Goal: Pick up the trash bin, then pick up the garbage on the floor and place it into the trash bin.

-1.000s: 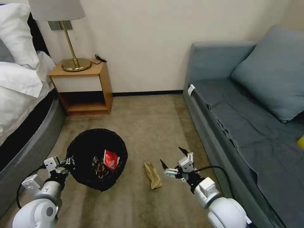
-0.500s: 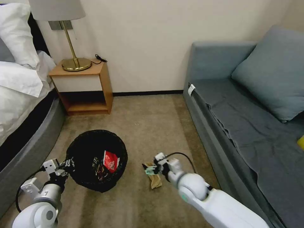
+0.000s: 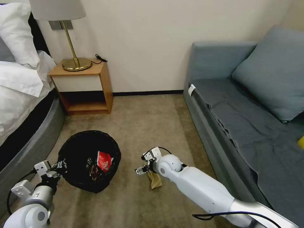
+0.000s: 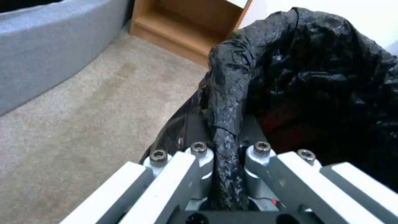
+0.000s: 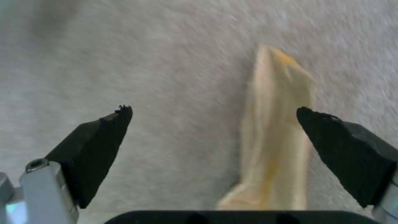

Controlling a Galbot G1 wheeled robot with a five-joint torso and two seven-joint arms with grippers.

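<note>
The trash bin [image 3: 83, 151], round and lined with a crinkled black bag, hangs tilted a little above the carpet. My left gripper [image 3: 61, 165] is shut on its near rim; in the left wrist view the fingers [image 4: 199, 155] pinch the bag-covered rim [image 4: 227, 124]. A red-white wrapper [image 3: 103, 160] and other litter lie inside. One piece of garbage, a crumpled tan paper [image 3: 155, 180], lies on the floor right of the bin. My right gripper [image 3: 141, 169] points down over it, open. In the right wrist view the paper [image 5: 275, 140] lies between the black fingertips [image 5: 104, 130], nearer one of them.
A wooden nightstand [image 3: 85, 85] with a brass lamp [image 3: 74, 61] stands against the back wall. The bed's grey base [image 3: 28, 142] curves along the left. A grey-blue sofa [image 3: 240, 126] runs down the right. Open carpet lies between them.
My right arm has swung left and down, bringing its open gripper over the tan paper. The left gripper and the bin have shifted slightly to the left.
</note>
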